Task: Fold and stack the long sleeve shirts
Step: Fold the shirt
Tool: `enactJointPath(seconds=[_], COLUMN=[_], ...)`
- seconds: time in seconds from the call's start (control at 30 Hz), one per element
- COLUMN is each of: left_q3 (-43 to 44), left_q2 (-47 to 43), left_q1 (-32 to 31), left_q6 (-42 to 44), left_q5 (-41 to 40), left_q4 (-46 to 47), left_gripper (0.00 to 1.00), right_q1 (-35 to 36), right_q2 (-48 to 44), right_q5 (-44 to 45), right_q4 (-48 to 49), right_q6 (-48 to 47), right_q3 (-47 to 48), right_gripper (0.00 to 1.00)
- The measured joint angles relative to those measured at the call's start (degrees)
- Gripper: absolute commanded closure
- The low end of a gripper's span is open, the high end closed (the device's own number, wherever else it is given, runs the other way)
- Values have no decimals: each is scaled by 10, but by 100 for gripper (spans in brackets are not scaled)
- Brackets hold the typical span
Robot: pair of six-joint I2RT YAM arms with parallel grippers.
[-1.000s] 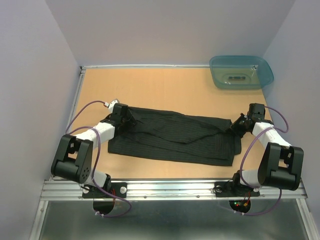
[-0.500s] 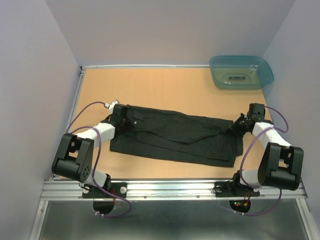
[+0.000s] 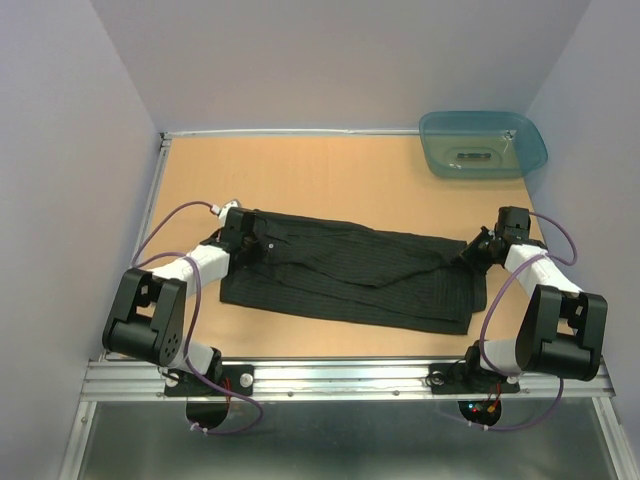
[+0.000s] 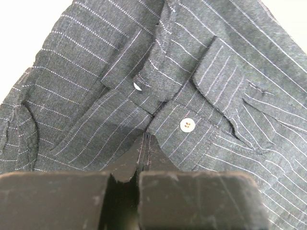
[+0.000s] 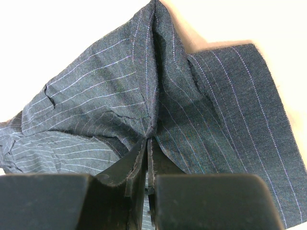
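Black pinstriped button-front cloth shirt lies flat and rumpled on the tan wooden table. It runs as a long band from left to right across the near half, between my two arms.

My left gripper sits at the shirt's far left corner. In the left wrist view my fingers are pressed together, tips clamped on a fold of the striped cloth. A small pale round button sits on the band just past the tips, and a second pale button shows further up under a flap.

My right gripper sits at the shirt's right end, on its far corner. In the right wrist view those fingers are also together, pinching a ridge of cloth that runs straight away from the tips. A flat striped panel lies to the right of the ridge and wrinkled cloth to the left.

Teal translucent plastic tub stands in the far right corner of the table, well apart from the shirt.
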Motion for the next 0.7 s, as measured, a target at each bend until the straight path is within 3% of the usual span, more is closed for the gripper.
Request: enactJointPath(seconds=[0.43, 0.7], left_q3=[101, 113], left_q2=[-50, -50], left_q1=[0, 4], left_q6=[69, 96], left_q5=[-80, -100], left_q4=[-93, -147], left_gripper=[100, 100], right_q1=[0, 0], right_q2=[-2, -6], right_q5=[0, 6], right_q4=[0, -16], right_q6=[0, -7], right_q3=[0, 1], right_gripper=[91, 90])
